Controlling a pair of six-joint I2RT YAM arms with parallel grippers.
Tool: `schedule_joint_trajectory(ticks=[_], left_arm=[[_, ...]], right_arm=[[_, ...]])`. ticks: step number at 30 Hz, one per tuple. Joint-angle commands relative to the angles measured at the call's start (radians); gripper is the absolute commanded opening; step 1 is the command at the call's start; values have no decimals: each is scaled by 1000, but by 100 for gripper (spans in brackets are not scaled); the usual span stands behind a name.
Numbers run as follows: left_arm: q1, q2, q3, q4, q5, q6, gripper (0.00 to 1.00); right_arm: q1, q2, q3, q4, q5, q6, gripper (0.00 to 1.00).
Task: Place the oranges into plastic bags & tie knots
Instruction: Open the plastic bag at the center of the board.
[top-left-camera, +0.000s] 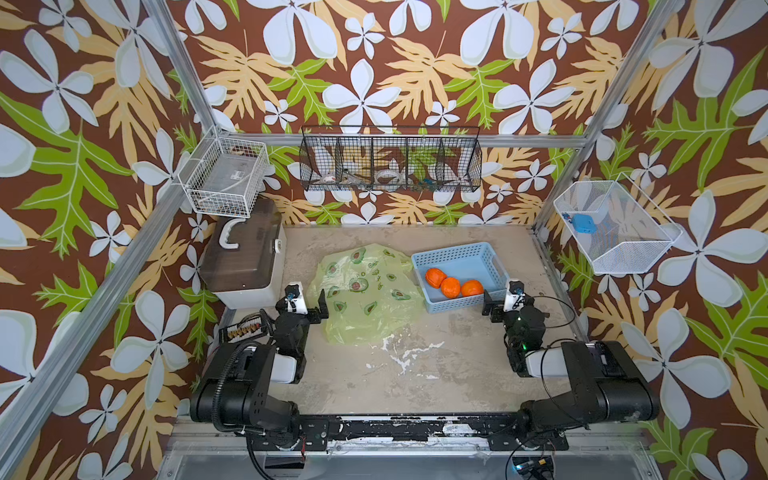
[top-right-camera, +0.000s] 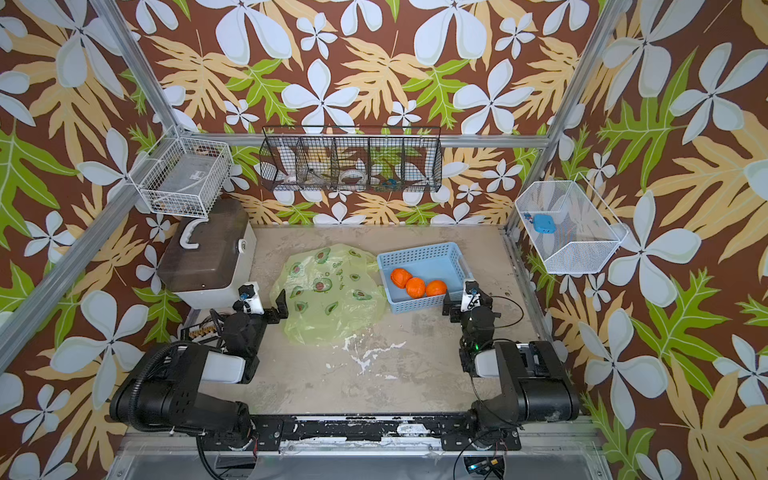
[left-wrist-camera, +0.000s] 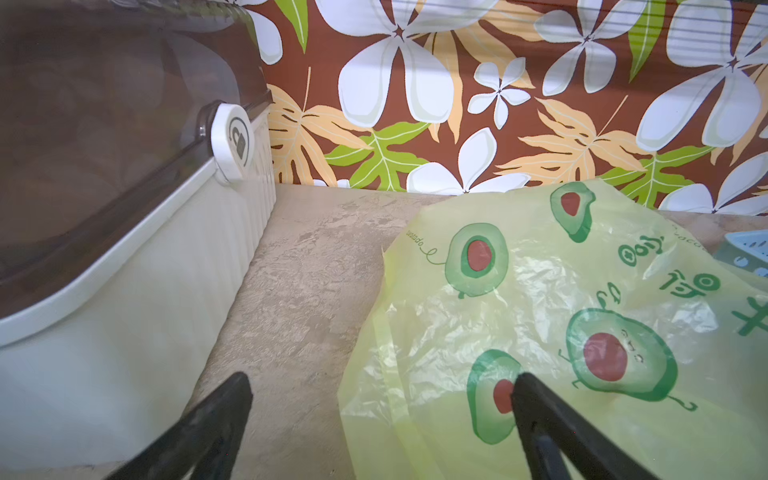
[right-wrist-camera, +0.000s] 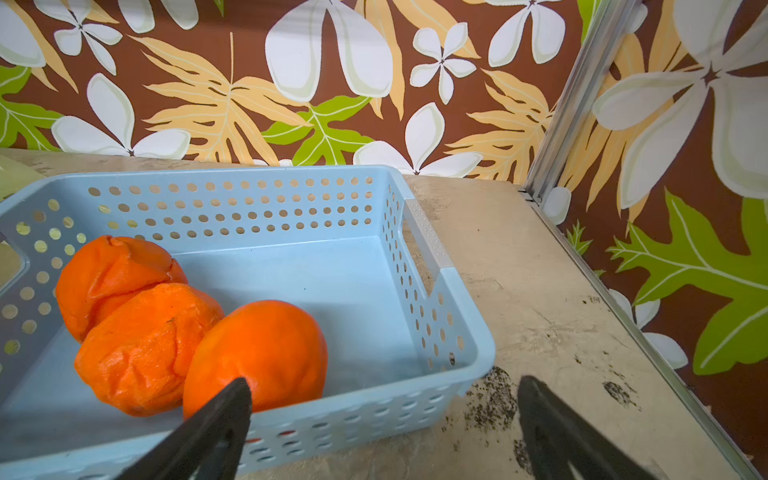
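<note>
Midway across the bench (top-left-camera: 457, 365) lay the plastic bag (top-left-camera: 365, 291), limp, slippery film best pinched at its edge. Oranges (top-left-camera: 451, 286) in the basket (top-left-camera: 457, 249) looked soft-skinned, apt to roll. The left gripper (left-wrist-camera: 382, 380) and right gripper (right-wrist-camera: 385, 383) gaped wide, empty.

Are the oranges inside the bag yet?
Not yet. All three oranges sit in the blue basket; the bag lies spread out beside it.

Plastic bag (left-wrist-camera: 536, 299): small word "avocado" ran beside one avocado print; larger green characters unreadable. Box latch (left-wrist-camera: 231, 141) bore padlock sign.
</note>
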Motion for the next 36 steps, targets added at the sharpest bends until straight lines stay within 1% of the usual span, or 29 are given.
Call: schedule_joint_trajectory(ticks=[1, 25, 27, 28, 29, 31, 33, 35, 36], left_arm=[[1, -3, 2, 19, -9, 4, 100], [1, -5, -2, 22, -11, 4, 100], [1, -45, -10, 16, -115, -39, 100], [1, -82, -13, -12, -162, -58, 100], [2, -132, -19, -43, -205, -70, 100], [1, -241, 0, -178, -297, -111, 100], [1, -349, 60, -370, -384, -160, 100], [1, -431, 134, -553, -436, -238, 100], [1, -463, 173, -644, -446, -280, 100]], right_arm=[[-1, -5, -1, 9, -4, 4, 99], [0, -4, 2, 4, 10, 10, 100], [-1, -22, -5, 12, 9, 7, 99], [-1, -53, 6, -29, 8, 7, 100], [1, -103, 30, -107, 23, 14, 99], [1, -206, 78, -276, 81, 52, 99], [-1, -295, 139, -428, 143, 129, 99], [0, -339, 225, -604, 175, 245, 99], [-1, -345, 279, -692, 172, 292, 99]])
